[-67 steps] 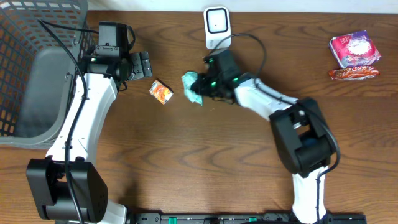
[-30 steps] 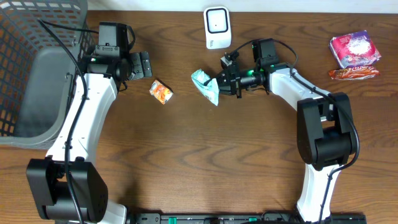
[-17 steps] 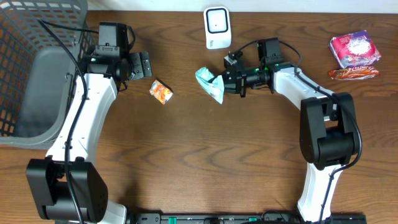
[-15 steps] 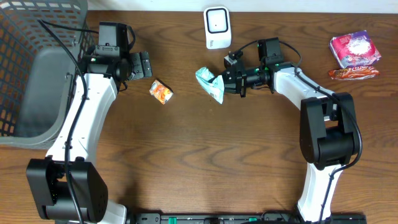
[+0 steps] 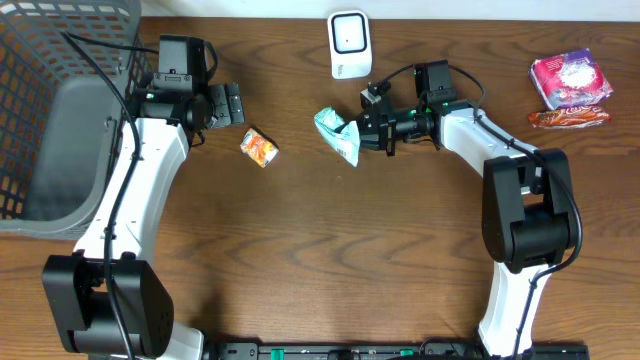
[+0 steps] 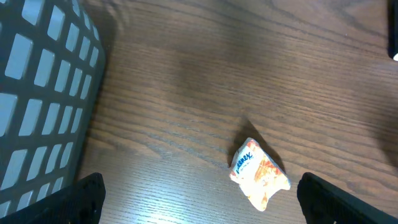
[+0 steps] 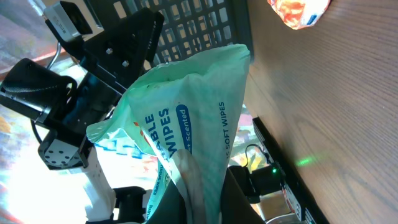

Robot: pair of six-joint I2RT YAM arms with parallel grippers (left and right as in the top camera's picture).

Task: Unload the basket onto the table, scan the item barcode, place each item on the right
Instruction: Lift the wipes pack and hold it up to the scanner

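Note:
A mint-green pack of wipes (image 5: 337,135) hangs just above the table, below the white barcode scanner (image 5: 349,42). My right gripper (image 5: 362,133) is shut on its right edge and points left. In the right wrist view the wipes pack (image 7: 186,112) fills the middle, pinched flat at the right gripper (image 7: 205,199) between dark fingers (image 7: 249,199). My left gripper (image 5: 232,103) stands open at the upper left, nothing between its fingers. In the left wrist view the left gripper (image 6: 202,199) spreads wide over the wood, just short of an orange snack packet (image 6: 259,174).
The orange snack packet (image 5: 259,147) lies left of the wipes. A grey mesh basket (image 5: 40,120) fills the far left. A purple packet (image 5: 570,78) and a red-orange bar (image 5: 568,118) lie at the back right.
Over the last second my right gripper carried the wipes pack a little to the right and up toward the scanner, then held still. The left arm has not moved.

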